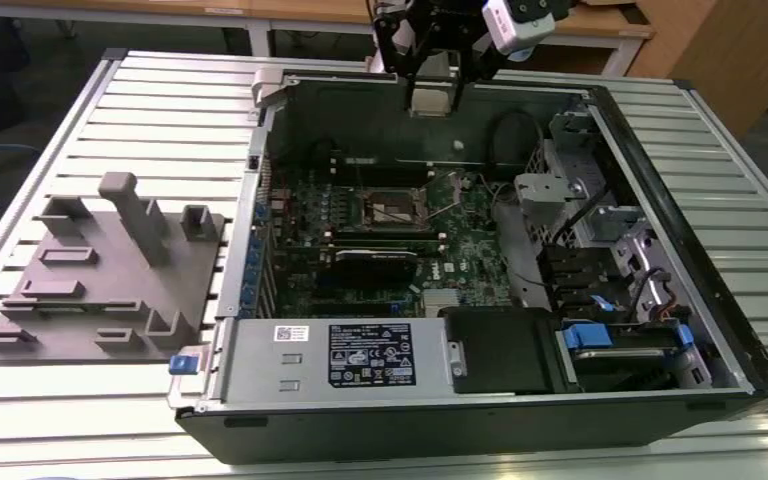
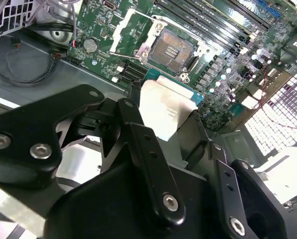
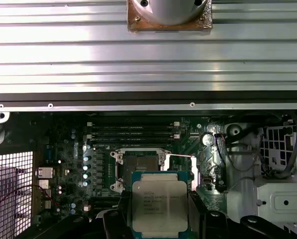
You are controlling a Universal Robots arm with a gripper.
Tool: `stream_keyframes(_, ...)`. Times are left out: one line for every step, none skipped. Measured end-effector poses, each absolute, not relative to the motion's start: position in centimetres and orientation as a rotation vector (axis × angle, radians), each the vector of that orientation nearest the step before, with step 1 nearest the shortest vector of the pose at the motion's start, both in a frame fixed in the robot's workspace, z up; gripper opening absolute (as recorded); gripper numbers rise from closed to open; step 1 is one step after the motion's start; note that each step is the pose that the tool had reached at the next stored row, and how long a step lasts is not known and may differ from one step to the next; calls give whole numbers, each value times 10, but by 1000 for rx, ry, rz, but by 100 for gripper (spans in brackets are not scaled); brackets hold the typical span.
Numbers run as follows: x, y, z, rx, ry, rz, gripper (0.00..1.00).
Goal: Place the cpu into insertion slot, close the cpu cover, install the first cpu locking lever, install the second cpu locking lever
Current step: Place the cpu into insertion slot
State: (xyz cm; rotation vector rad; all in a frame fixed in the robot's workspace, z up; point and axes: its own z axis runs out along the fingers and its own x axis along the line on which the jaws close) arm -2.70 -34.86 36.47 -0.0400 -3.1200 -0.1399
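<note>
Ribbed aluminium desk (image 1: pixel 64 100), carrying an open computer case (image 1: pixel 424 432) at centre frame of the exterior view and a grey moulded fixture (image 1: pixel 91 270) on the exterior view's left. Item one: the cpu (image 1: pixel 435 98), a flat square chip with a dull silver top on a green carrier edge, was held in the jaws at the upper centre of the exterior view, above the far wall of the case and clear of everything inside it. In both wrist views the cpu (image 3: pixel 159 206) (image 2: pixel 163 107) sat between the dark finger links, which were closed narrowly on two opposite edges, with its top face unobstructed. Item two: the insertion slot (image 1: pixel 395 208), a square socket with a dark centre and silvery rim, lay on the green board (image 1: pixel 357 280) at mid-frame, well below the chip; it was bare, nothing yet seated in it. The slot (image 2: pixel 172 50) appeared beyond the chip in the second wrist view and partly behind it in the first wrist view (image 3: pixel 138 164). Handling notes, by judgement: the chip was probably light, thin and rigid, with a smooth lid likely to slip under a loose grip and an underside likely to be delicate. The edges were the sound place to hold it, as the jaws did. It should be kept level and square to the socket.
</note>
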Motion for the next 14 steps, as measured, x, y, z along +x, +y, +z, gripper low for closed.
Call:
stream_keyframes(-27, -349, 365, -40, -3120, -140, 54)
stream_keyframes(-27, -349, 365, -40, -3120, -140, 54)
stream_keyframes(-27, -349, 365, -40, -3120, -140, 54)
stream_keyframes(-27, -349, 365, -40, -3120, -140, 54)
stream_keyframes(-27, -349, 365, -40, -3120, -140, 54)
stream_keyframes(-27, -349, 364, -40, -3120, -140, 54)
stream_keyframes(-27, -349, 364, -40, -3120, -140, 54)
stream_keyframes(-27, -349, 364, -40, -3120, -140, 54)
stream_keyframes(-27, -349, 364, -40, -3120, -140, 54)
stream_keyframes(-27, -349, 364, -40, -3120, -140, 54)
stream_keyframes(-27, -349, 364, -40, -3120, -140, 54)
stream_keyframes(-27, -349, 364, -40, -3120, -140, 54)
stream_keyframes(-27, -349, 364, -40, -3120, -140, 54)
stream_keyframes(-27, -349, 364, -40, -3120, -140, 54)
